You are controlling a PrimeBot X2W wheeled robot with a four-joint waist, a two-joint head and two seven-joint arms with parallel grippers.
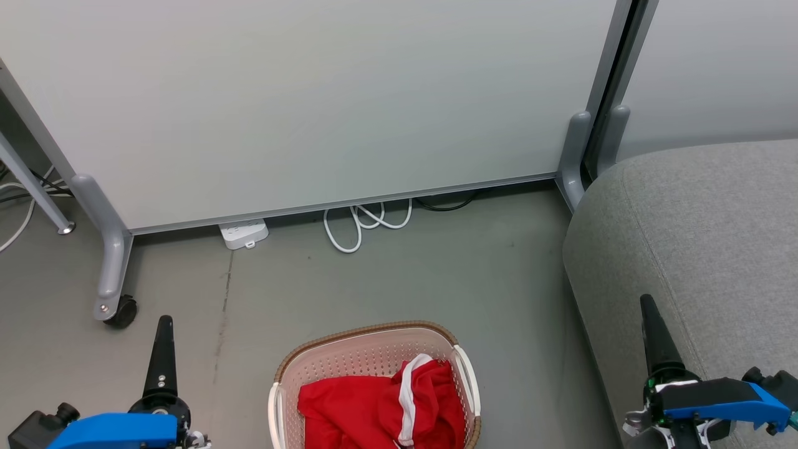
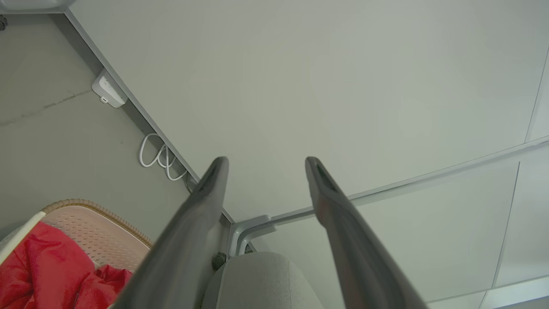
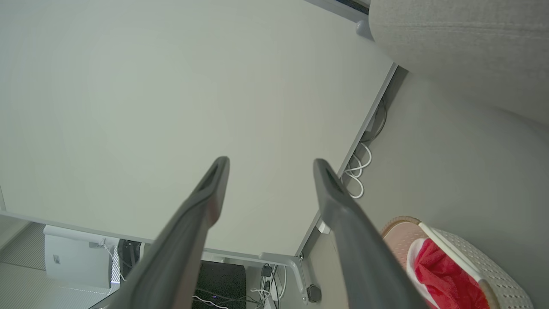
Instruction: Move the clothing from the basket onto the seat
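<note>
Near the robot, on the grey floor (image 1: 436,274), the basket (image 1: 368,329) holds the clothing (image 1: 349,411), a red heap with a white stripe showing. The seat (image 1: 698,237) stands to the right, apart from the basket. The left gripper (image 2: 266,161) hangs left of the basket, fingers spread and empty. The right gripper (image 3: 271,161) hangs by the seat's left edge, also spread and empty. Farther off, a white cable (image 1: 358,224) and a power strip (image 1: 243,234) lie under a pale partition (image 1: 312,93).
</note>
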